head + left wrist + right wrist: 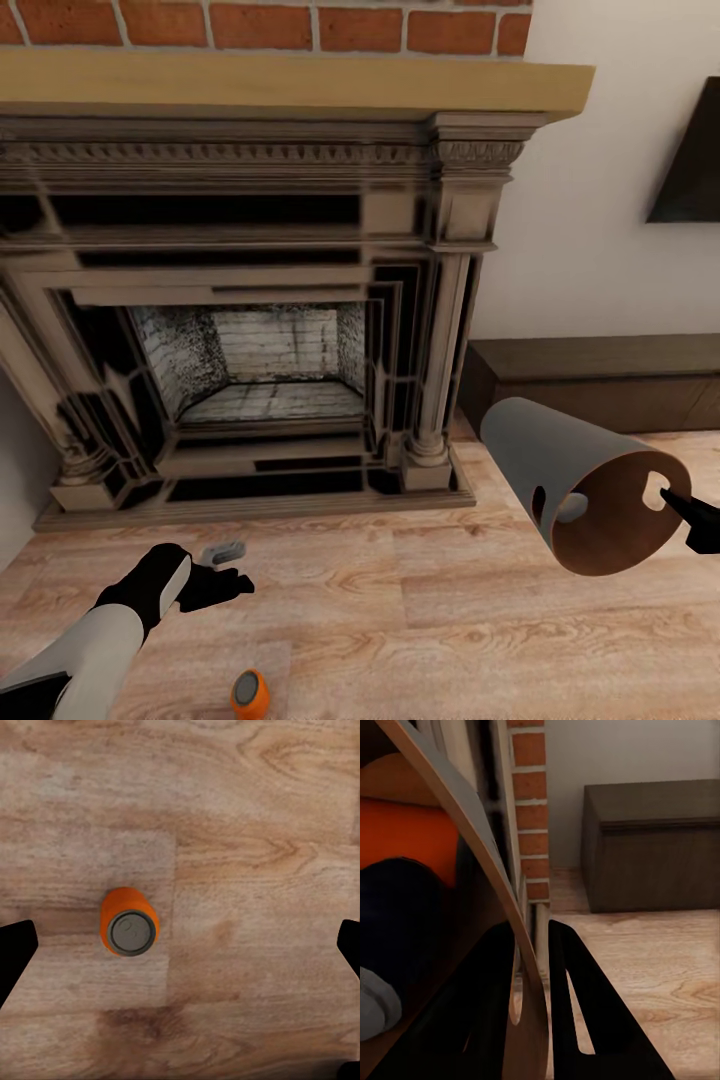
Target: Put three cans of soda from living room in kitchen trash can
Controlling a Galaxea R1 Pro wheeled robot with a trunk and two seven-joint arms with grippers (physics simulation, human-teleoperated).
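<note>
On the plank floor before the fireplace [250,300], living room
Item sought: orange can [250,692], upright on the wood floor [420,620], silver top facing up, long axis vertical
Same can, left wrist view: orange can [129,922] seen end-on from above, between the two dark fingertips but off-centre, nearer one of them
Bearing from tool: in the head view the can stands just beside the left gripper [215,583], toward the robot and a little to its right; a small shift would be needed to centre it
Nearer arm: left, clearly; the right is well apart and occupied
Left arm pose: forearm reaching forward and low over the floor, wrist camera looking straight down; a small grey object [222,551] lies just beyond the gripper, identity unclear
Left tool state: fingers [15,952] spread wide, nothing between them but floor and can, no contact
Bin: trash can [585,485] held off the floor at the robot's right, tipped on its side with the coppery mouth toward the camera, handle slot at the rim
Right tool state: right gripper [531,967] pinched on the bin's rim, one finger inside, one outside
Bin contents: an orange can [405,832] and a dark blue can [397,915] lying inside
Tally, as judged: two stowed, one left on the floor
Surroundings: dark bench [600,380] along the wall
</note>
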